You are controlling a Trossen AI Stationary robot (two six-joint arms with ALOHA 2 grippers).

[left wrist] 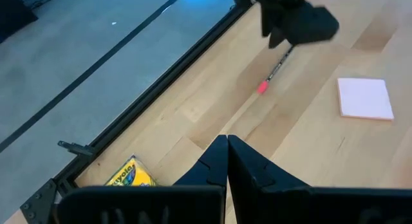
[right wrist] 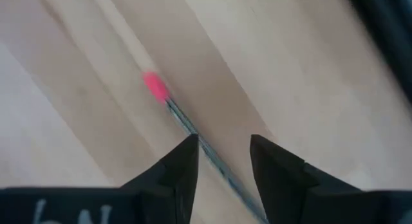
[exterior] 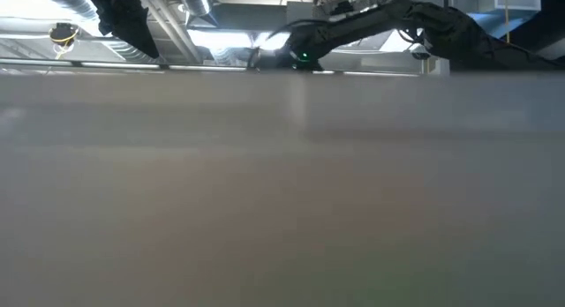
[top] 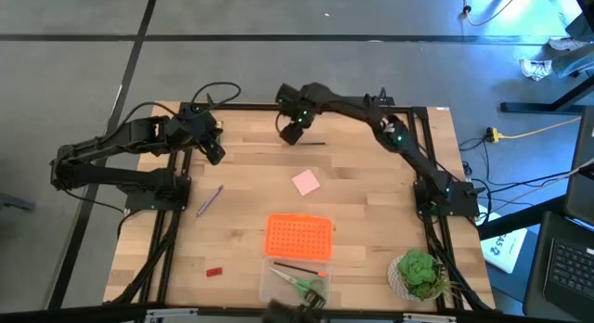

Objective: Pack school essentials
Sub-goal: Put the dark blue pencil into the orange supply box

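Crayons (left wrist: 131, 174) are seen at the far left edge of the table (top: 371, 212), just beside the left gripper (top: 214, 154), whose fingers are pressed together on nothing. A purple pencil (top: 210, 200) and a red block (top: 214, 270) are left on the boards further toward the near side. Toward the middle, a pink pad (top: 306, 182), an orange lid (top: 299, 237) and a clear box (top: 295, 284) holding scissors (top: 306, 287) are found. At the far edge, the right gripper (top: 292, 133) is held low over a pink-tipped pencil (right wrist: 193, 130), fingers parted above it; it is not clamped. Being thin, the pencil could roll or slip off the close far edge. Open room is offered at the centre; a plant (top: 417, 273) crowds the near right corner.
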